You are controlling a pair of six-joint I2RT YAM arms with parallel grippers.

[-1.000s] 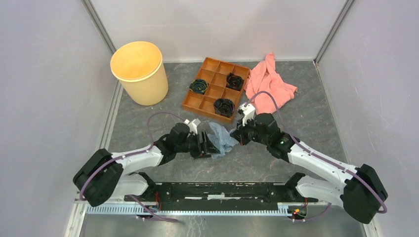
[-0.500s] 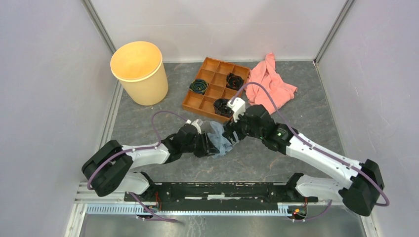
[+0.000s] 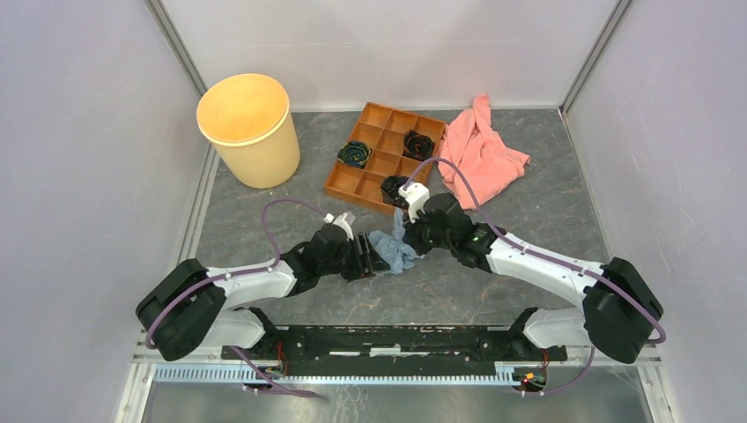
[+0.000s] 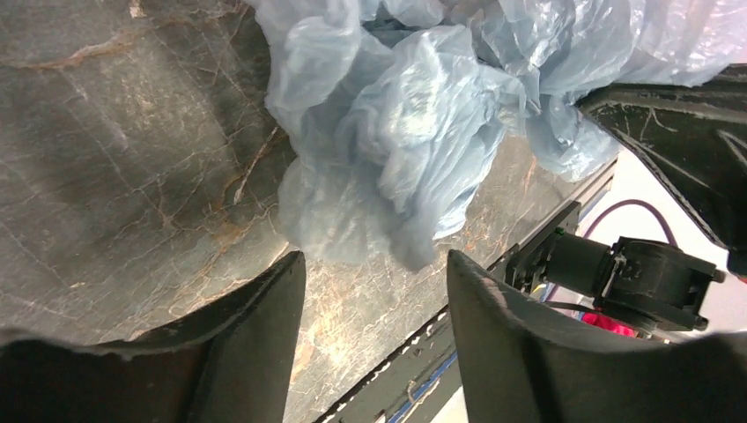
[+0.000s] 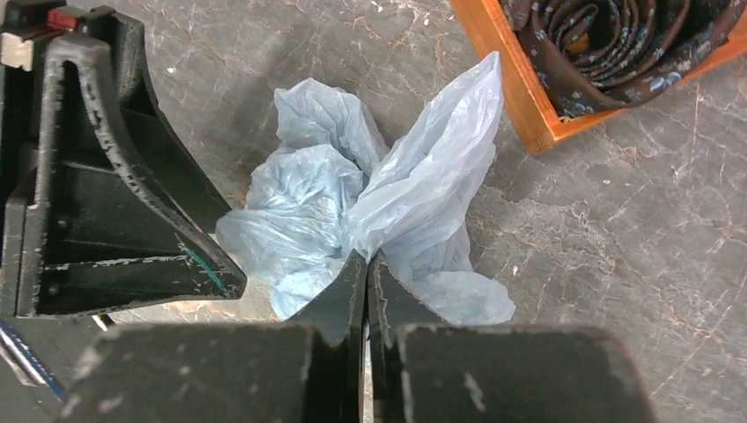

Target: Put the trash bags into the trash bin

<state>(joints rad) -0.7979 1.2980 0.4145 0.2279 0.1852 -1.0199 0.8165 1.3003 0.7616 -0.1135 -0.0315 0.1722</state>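
Observation:
The trash bag (image 3: 394,249), a crinkled pale blue-grey wad, lies on the dark stone table between my two grippers. My right gripper (image 3: 409,243) comes in from the right, and in the right wrist view its jaws (image 5: 367,257) are pressed together with the bag's film (image 5: 352,198) gathered at their tips. My left gripper (image 3: 375,261) points at the bag from the left. It stands open (image 4: 374,260), with the bag (image 4: 396,132) just beyond its fingertips and nothing between them. The trash bin (image 3: 251,132), a tan-yellow bucket, stands upright at the far left.
An orange compartment tray (image 3: 339,188) with dark rolled items sits just behind the grippers; its corner (image 5: 506,84) is close to the bag. A pink cloth (image 3: 480,145) lies at the back right. Grey walls close in both sides.
My right gripper has stayed at the bag, opened, then shut on its film. The bag is bunched tighter between the grippers. The left arm shifted slightly.

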